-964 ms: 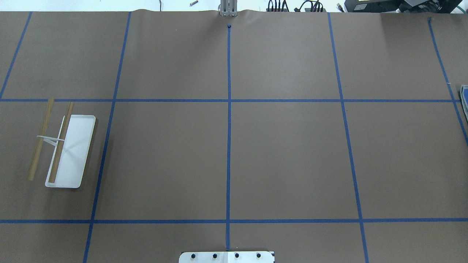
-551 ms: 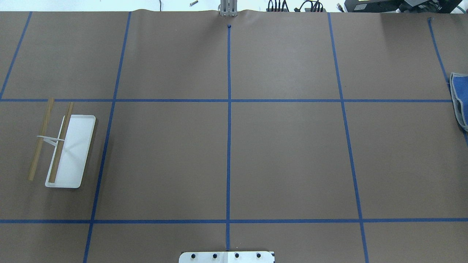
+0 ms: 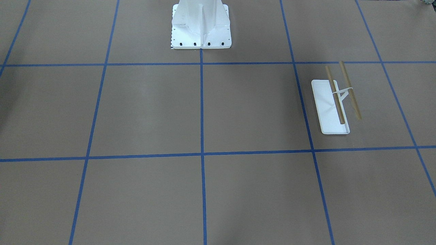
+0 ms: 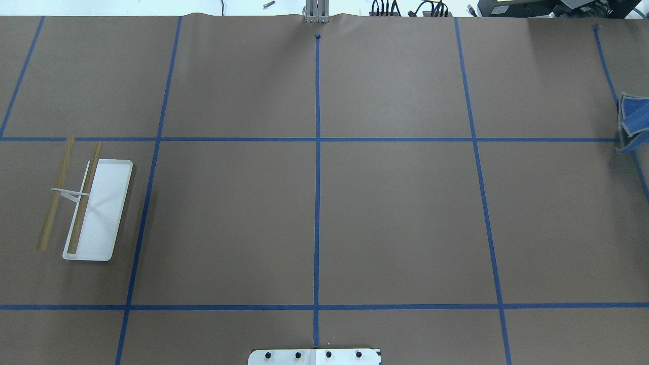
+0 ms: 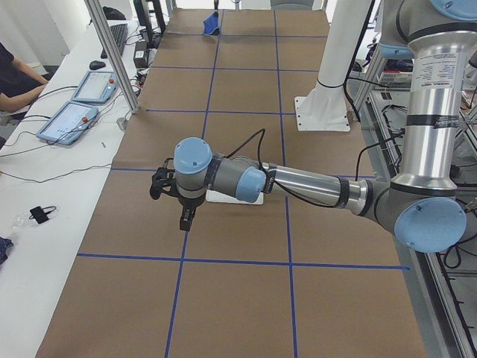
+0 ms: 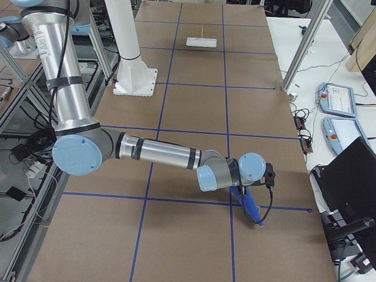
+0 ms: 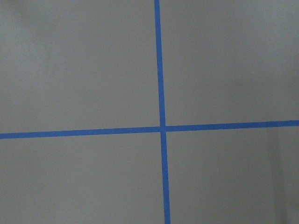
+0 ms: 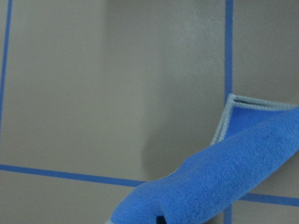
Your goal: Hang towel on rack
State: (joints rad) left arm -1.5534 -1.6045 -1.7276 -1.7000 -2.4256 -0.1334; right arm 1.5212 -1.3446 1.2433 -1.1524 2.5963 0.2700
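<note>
- The towel (image 4: 634,124) sits at the far right edge of the overhead view, bunched and hanging under my right end effector (image 6: 239,189). In the right side view it looks lifted off the tabletop (image 4: 395,223).
- The fingers of that end effector are closed on the towel. The wrist view shows blue cloth draping down, with one grey-stitched corner folded.
- The rack (image 4: 96,213) stands at the far left of the overhead view, well apart from the towel, so I judge the step in hand to be the carry across.
- To do it well, I should carry the cloth high enough that its hanging tail passes over the wooden rods (image 4: 56,195) rather than dragging into them.
- I should come in square to the rods so the cloth falls across them evenly.
- My left end effector (image 5: 186,218) hovers near the rack; it is empty, though whether it is open I cannot tell. It must not block the approach.
</note>
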